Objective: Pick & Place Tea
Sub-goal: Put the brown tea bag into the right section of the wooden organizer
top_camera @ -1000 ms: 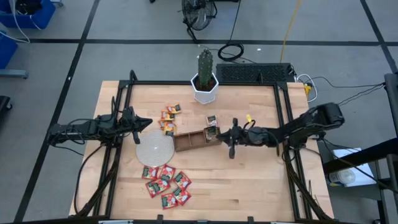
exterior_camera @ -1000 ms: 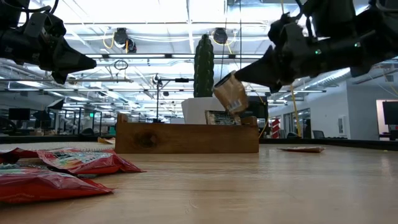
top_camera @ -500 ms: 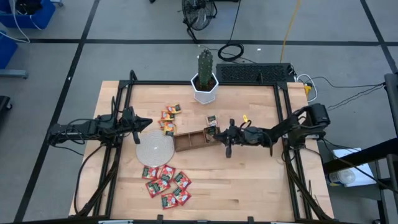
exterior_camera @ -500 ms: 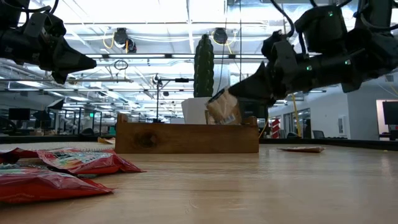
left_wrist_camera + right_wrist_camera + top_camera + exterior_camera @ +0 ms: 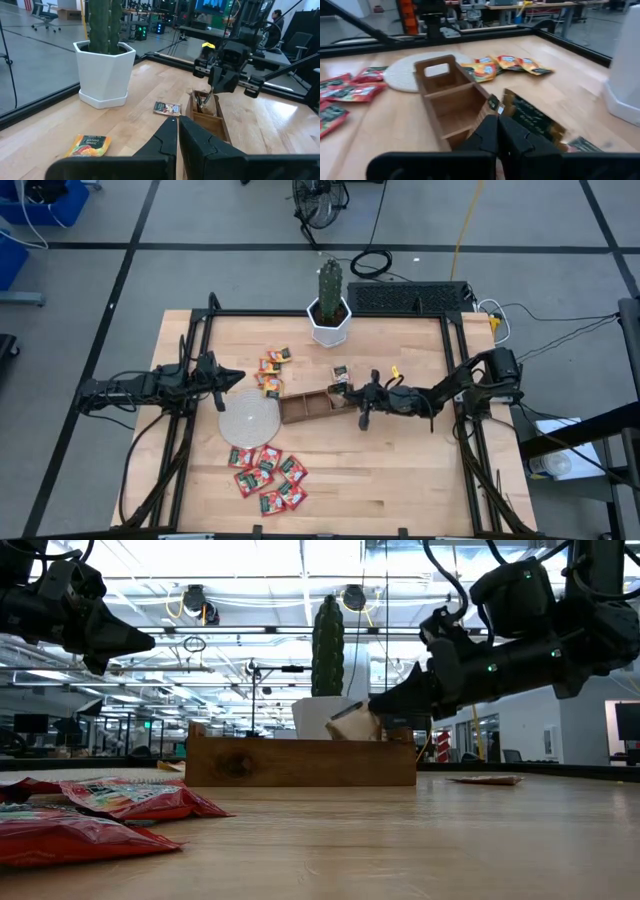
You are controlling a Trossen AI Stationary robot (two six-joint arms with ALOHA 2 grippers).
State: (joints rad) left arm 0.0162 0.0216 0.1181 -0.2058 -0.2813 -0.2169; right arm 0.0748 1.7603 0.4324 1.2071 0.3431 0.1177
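A long brown wooden tray [image 5: 303, 408] lies mid-table. My right gripper [image 5: 352, 391] reaches nearly level over the tray's right end, shut on a whitish tea sachet with dark print [image 5: 355, 727]. A second such sachet [image 5: 340, 371] lies flat on the table behind the tray. Orange-yellow sachets [image 5: 272, 370] lie at the tray's far left, and red ones [image 5: 268, 478] near the front edge. My left gripper [image 5: 236, 377] hovers shut and bare above the table's left part, beside the round pale disc [image 5: 250, 419]. My right gripper pinches the sachet between its two fingertips [image 5: 487, 134] by one edge [image 5: 506, 111]. The fingers come nearly level from the table's right side. The sachet hangs tilted ahead of and below the fingertips, its lower part [image 5: 352, 733] sunk behind the tray's wall; whether it touches the tray I cannot tell.
A cactus in a white pot [image 5: 329, 320] stands at the far edge, behind the tray. A dark frame [image 5: 455, 370] rims the tabletop. Bare wood lies in front of the tray, and a flat sachet to its right.
My right gripper has sunk and moved a little toward the table's left, over the tray's right end. The sachet has come down with it, from clear above the tray's rim to partly behind the tray's wall, and has tipped flatter.
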